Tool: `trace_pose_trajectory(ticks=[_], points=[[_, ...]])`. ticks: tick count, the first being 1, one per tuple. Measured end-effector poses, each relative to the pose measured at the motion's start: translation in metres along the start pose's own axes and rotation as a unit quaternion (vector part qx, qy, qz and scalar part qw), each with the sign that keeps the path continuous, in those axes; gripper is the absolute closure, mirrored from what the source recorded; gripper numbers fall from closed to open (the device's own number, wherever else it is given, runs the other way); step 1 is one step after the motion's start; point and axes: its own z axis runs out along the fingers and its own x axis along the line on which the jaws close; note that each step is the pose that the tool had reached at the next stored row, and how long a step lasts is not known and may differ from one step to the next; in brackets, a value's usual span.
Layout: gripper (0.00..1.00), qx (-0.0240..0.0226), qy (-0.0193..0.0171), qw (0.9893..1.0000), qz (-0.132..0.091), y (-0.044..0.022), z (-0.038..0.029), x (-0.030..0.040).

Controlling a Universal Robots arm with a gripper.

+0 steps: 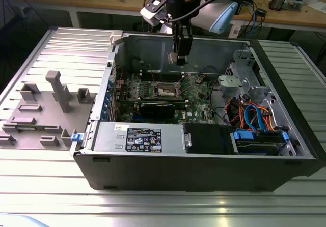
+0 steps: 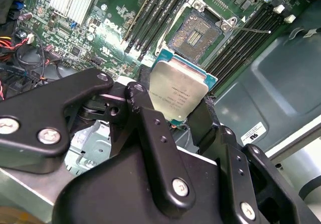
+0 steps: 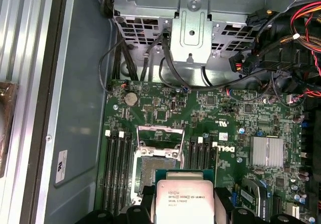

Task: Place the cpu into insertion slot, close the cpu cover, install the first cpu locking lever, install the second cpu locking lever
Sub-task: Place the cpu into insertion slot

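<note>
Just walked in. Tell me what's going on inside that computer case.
The robot arm's black gripper is shut on a small, thin square cpu with a flat silver-grey metal top, holding it above the green circuit board inside the open grey computer case. The square dark insertion slot with its silvery rim is empty, and the silvery metal cpu cover is swung open, so the chip is not yet seated.
</note>
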Motion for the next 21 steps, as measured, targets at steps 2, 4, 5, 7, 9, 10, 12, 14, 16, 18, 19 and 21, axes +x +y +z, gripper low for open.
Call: trace_pose_trajectory(ticks=[2, 4, 5, 7, 9, 10, 12, 14, 16, 18, 19, 21], points=[[0.46, 0.0000, 0.0000, 1.0000, 0.000, 0.0000, 0.0000, 0.0000], [0.46, 0.0000, 0.0001, 1.0000, 0.000, 0.0000, 0.0001, 0.0000], [0.46, -0.0001, 0.0000, 1.0000, 0.000, 0.0000, 0.0003, 0.0002], [0.46, 0.0001, -0.0004, 1.0000, 0.003, 0.0000, 0.0005, 0.0004], [0.46, 0.0003, -0.0009, 1.0000, 0.009, 0.0000, 0.0009, 0.0007], [0.46, 0.0004, -0.0011, 0.9999, 0.011, 0.0000, 0.0010, 0.0008], [0.46, 0.0006, -0.0015, 0.9999, 0.014, 0.0000, 0.0011, 0.0009], [0.46, 0.0006, -0.0014, 0.9999, 0.014, 0.0000, 0.0013, 0.0009], [0.46, 0.0006, -0.0016, 0.9999, 0.014, -0.0001, 0.0014, 0.0009], [0.46, 0.0006, -0.0016, 0.9999, 0.014, -0.0005, 0.0017, 0.0010], [0.46, 0.0005, -0.0016, 0.9999, 0.014, -0.0008, 0.0022, 0.0012], [0.46, 0.0006, -0.0016, 0.9999, 0.014, -0.0016, 0.0030, 0.0014]])
